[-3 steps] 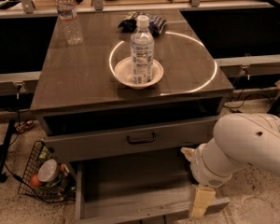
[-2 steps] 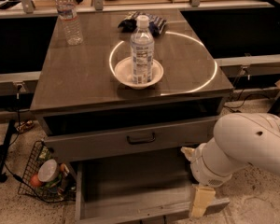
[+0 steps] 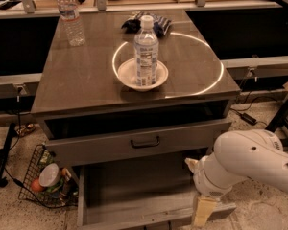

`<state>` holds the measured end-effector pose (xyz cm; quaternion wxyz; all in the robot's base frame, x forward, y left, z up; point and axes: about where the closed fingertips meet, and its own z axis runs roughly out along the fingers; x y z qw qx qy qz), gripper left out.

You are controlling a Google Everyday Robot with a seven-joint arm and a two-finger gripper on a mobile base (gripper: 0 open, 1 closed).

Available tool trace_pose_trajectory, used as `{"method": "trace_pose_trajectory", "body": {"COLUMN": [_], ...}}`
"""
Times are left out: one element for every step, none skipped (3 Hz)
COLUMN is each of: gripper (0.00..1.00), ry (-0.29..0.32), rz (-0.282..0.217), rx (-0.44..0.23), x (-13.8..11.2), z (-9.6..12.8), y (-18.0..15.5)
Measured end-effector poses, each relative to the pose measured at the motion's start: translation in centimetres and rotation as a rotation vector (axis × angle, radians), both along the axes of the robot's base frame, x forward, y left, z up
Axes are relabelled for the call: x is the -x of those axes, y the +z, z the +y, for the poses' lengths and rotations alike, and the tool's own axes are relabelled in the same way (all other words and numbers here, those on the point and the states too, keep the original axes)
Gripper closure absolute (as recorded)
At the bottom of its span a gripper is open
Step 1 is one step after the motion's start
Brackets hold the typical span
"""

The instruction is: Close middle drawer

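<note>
Camera view: only the arm has shifted in the last second, moving lower. The pincer (image 3: 203,210) hangs at the right front corner of the middle drawer (image 3: 134,190), which stays pulled out to the pincer's left, so the push has not begun. The pincer is wide apart. Above the pincer is a second drawer (image 3: 110,145). Higher still, the tabletop (image 3: 77,80) carries two bottles, one (image 3: 146,51) in the single bowl (image 3: 127,75) and one (image 3: 69,18) farther back.

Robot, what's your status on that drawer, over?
Gripper low at right front corner of middle drawer. Drawer pulled far out, not yet closed. Wire basket on floor beside its left side, seemingly off the closing path.
</note>
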<state>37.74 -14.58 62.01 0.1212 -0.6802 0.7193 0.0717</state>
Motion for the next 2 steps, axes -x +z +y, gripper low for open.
{"method": "trace_pose_trajectory", "body": {"gripper": [0.0, 0.0], "ry": [0.003, 0.008], "rz": [-0.02, -0.036], "rx": [0.007, 0.007], "x": [-1.5, -2.8], "z": [-1.2, -1.8], "y": [-4.6, -7.7]}}
